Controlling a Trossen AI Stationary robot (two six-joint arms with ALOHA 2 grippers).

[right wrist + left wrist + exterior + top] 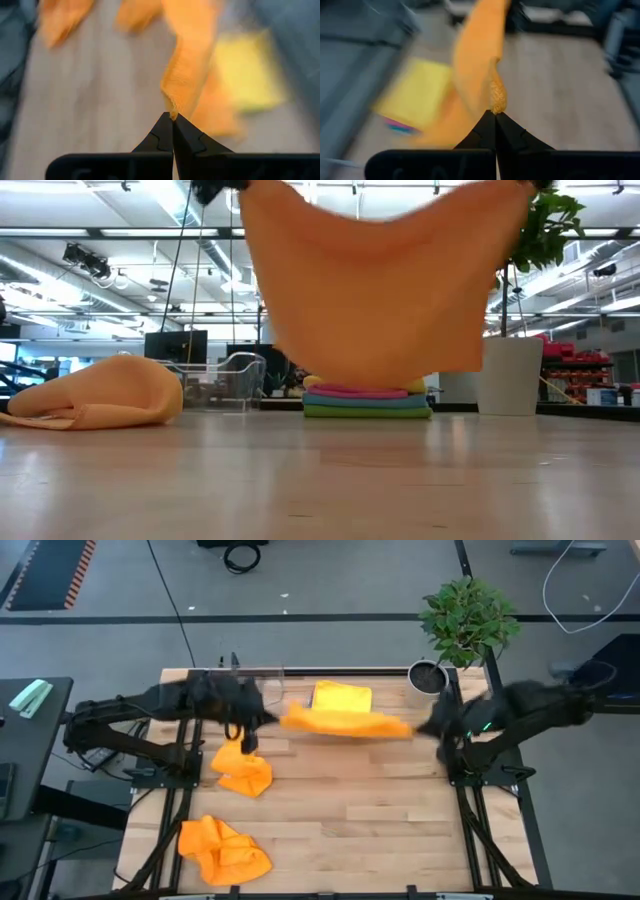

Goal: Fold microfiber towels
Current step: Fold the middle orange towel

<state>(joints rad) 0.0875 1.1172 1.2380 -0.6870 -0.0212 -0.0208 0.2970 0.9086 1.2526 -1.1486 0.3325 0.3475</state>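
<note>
- Left gripper (495,114) clamped on one corner of orange towel (345,723)
- Right gripper (172,116) pinching opposite corner
- Stretched in air above folded stack (366,397)

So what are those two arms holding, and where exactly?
One orange towel, stretched in the air between them: left gripper pinches one top corner, right gripper the other.

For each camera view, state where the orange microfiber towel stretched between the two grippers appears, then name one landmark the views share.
High view: stretched orange microfiber towel at centre back.
Low view: hanging across the upper middle.
Left wrist view: rising from the shut left gripper.
Right wrist view: above the shut right gripper.
Shared landmark: yellow-topped stack of folded towels.
</note>
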